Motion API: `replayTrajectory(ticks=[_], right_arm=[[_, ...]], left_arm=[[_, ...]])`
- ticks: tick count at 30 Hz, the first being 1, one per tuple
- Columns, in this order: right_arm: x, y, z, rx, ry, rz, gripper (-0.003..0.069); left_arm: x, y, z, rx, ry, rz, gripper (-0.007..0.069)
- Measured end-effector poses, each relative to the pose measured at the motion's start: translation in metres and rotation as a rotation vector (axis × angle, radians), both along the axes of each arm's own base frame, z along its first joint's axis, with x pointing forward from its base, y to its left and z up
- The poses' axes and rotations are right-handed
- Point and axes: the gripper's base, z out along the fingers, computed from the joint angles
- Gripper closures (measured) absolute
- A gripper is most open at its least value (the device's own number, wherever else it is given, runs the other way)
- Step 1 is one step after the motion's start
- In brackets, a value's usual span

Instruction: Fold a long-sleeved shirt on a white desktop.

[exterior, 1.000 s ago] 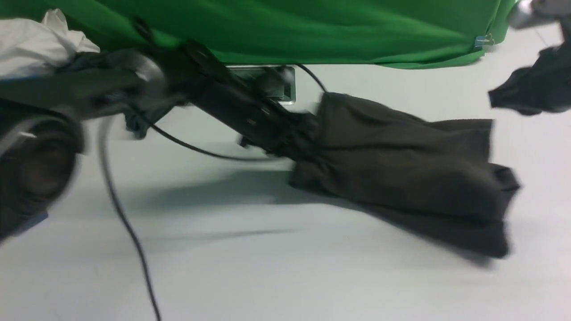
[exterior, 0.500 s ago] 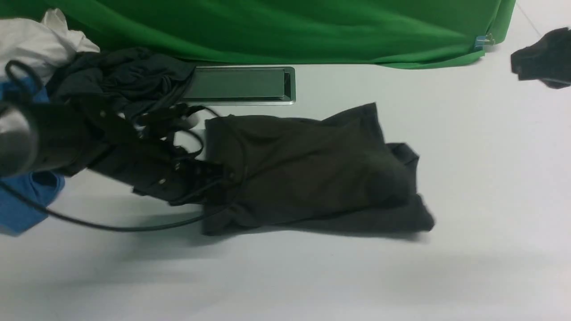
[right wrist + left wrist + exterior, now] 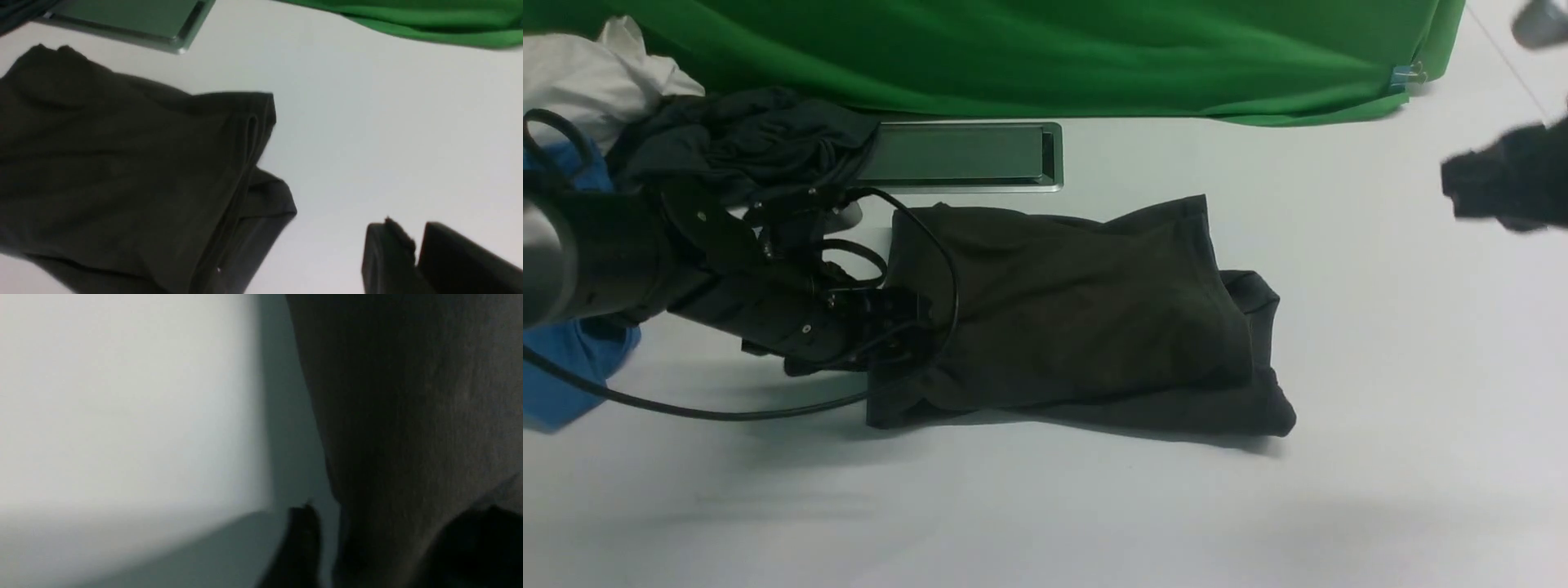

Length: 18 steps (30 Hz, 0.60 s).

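The long-sleeved shirt [image 3: 1070, 314] lies folded into a thick bundle near the middle of the white desktop [image 3: 1045, 506], just in front of the grey cable hatch [image 3: 964, 155] and lying crosswise in the front view. Its layers are uneven: at the right end a lower layer sticks out past the upper one, which the right wrist view [image 3: 135, 179] also shows. The left gripper [image 3: 894, 327] sits low at the shirt's left end, touching or nearly touching the cloth, with black cables looping over it. In the left wrist view one dark fingertip [image 3: 302, 539] stands on the desktop side beside the edge of the fabric [image 3: 408, 416], so the jaws look spread apart, with no cloth pinched between them. The right gripper [image 3: 1503, 184] hangs in the air near the right edge, well away from the shirt and blurred. In its own wrist view its two fingers [image 3: 388, 257] have a narrow gap between them and nothing in it. At far left, a black garment [image 3: 743, 139], a blue garment [image 3: 572, 367] and a white cloth [image 3: 588, 82] lie heaped in front of the green backdrop [image 3: 1045, 49].
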Motion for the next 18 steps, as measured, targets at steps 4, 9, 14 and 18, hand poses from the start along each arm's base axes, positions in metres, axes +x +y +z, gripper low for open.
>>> replayTrajectory(ticks=[4,9,14,18], right_arm=[[-0.046,-0.008,-0.001,0.003,-0.185,-0.048,0.0535],[-0.106,-0.022,-0.013,-0.05,-0.521,-0.127,0.0533],[-0.145,-0.036,-0.019,0.074,-0.788,-0.271,0.0533],[-0.16,-0.04,-0.021,0.102,-0.87,-0.291,0.0533]], left_arm=[[-0.008,0.001,0.009,0.023,0.011,-0.046,-0.0058],[-0.025,0.008,0.048,0.056,-0.038,-0.025,-0.0068],[-0.054,0.014,0.09,0.079,-0.069,-0.014,-0.0068],[-0.086,0.017,0.12,0.071,-0.074,-0.049,-0.0068]])
